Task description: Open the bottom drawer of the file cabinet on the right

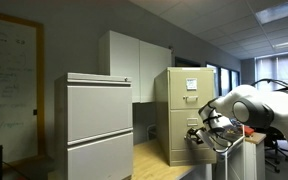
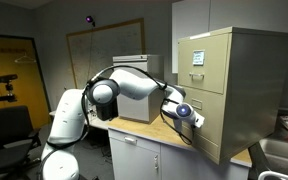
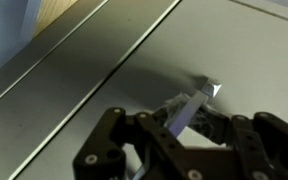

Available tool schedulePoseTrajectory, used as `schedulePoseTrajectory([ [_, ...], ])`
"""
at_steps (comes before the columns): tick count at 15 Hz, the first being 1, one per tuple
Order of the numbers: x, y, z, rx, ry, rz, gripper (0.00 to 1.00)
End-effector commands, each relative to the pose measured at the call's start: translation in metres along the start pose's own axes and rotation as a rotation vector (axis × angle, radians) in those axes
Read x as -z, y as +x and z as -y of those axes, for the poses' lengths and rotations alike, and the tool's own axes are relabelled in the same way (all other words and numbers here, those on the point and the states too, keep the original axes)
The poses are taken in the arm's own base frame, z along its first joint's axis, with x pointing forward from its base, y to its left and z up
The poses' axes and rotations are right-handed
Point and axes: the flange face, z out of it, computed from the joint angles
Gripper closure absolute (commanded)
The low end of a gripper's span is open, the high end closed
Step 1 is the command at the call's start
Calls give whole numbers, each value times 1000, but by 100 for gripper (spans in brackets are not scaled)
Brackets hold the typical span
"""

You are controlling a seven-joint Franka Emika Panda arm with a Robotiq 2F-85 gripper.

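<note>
Jaws flank the silver handle (image 3: 199, 98) of the bottom drawer (image 3: 234, 50), clamping unclear; drawer edges flush.

Grpr (image 3: 184, 128) at drawer handle (image 3: 207, 90)

file cabinet (image 2: 239, 70): painted metal, matt, smooth | handle (image 3: 196, 103) on bottom drawer (image 3: 239, 45): glossy metal | countertop (image 1: 152, 158) under file cabinet: light wood

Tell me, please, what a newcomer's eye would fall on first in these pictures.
The white robot arm stretches toward the tan file cabinet, with its gripper at the bottom drawer. In the wrist view, a small silver handle gleams just ahead of the gripper.
</note>
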Motion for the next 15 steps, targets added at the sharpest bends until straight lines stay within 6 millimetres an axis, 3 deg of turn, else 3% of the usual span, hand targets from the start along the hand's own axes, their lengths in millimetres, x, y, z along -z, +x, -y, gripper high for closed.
schedulePoseTrajectory([
  [1,15,-56,-12,39,35,144,98],
  [7,43,-72,-17,100,-5,179,98],
  [15,99,-133,-36,65,5,261,98],
])
